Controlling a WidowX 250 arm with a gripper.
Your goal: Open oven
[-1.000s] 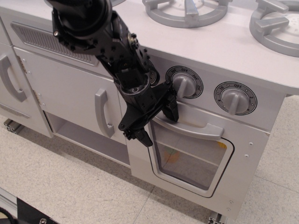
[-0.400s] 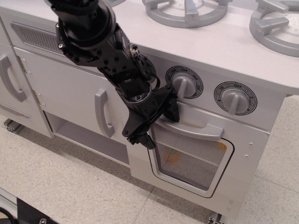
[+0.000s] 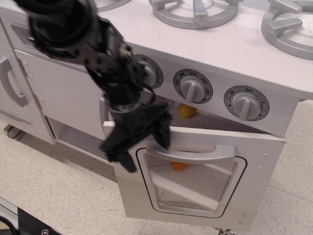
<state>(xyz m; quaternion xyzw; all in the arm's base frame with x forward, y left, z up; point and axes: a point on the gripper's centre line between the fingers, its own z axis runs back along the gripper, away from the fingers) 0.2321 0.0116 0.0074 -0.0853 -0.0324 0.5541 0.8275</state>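
Observation:
The white oven door (image 3: 254,161) stands partly open, its left edge swung outward, hinged at the right. Its clear window (image 3: 195,183) and wide grey bar handle (image 3: 195,155) face the camera. My black gripper (image 3: 143,145) is at the left end of the handle. Its fingers are spread apart: one fingertip (image 3: 163,133) is hooked at the handle's left end by the door's top edge, the other (image 3: 124,159) hangs off the door's left side. The jaws are open, not clamped on anything.
A yellow object (image 3: 187,110) shows inside the oven through the gap, and an orange one (image 3: 179,166) through the window. Three knobs (image 3: 193,87) sit above the door. Grey burners (image 3: 195,11) are on the stove top. A cupboard handle (image 3: 11,81) is at far left.
The oven door has swung from closed to partly open, left edge outward. My gripper moved down and left with the handle, fingers still spread.

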